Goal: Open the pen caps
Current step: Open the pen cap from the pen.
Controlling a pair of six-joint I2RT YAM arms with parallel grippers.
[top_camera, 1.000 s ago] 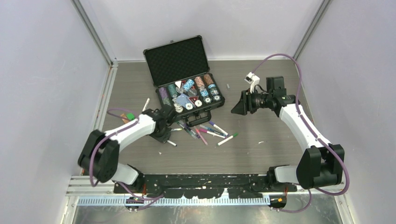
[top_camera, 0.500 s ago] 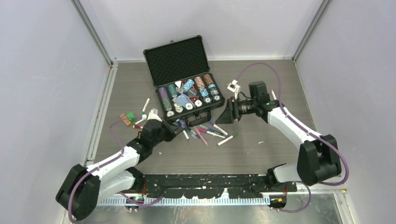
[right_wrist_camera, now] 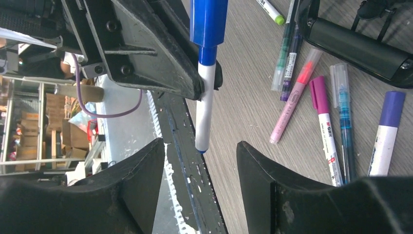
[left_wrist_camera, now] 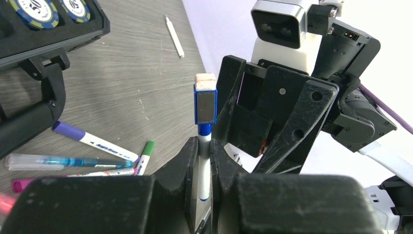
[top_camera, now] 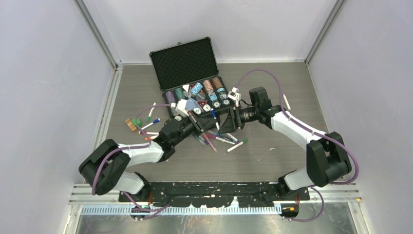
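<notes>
Progress was slight: our left gripper (left_wrist_camera: 204, 151) clamped a blue pen (left_wrist_camera: 205, 134) before the case (top_camera: 184, 63), its cap (left_wrist_camera: 205, 105) on; our right gripper (right_wrist_camera: 199, 146) gaped beside it; most loose pens (right_wrist_camera: 324, 122) lay capped.

The left arm (top_camera: 141, 152) and right arm (top_camera: 292, 124) are formed of white shells and black joints; a purple cable (top_camera: 263, 70) is looped along each. The right gripper (right_wrist_camera: 200, 165) is moulded in scuffed black plastic

Even bright light — blurred foreground
</notes>
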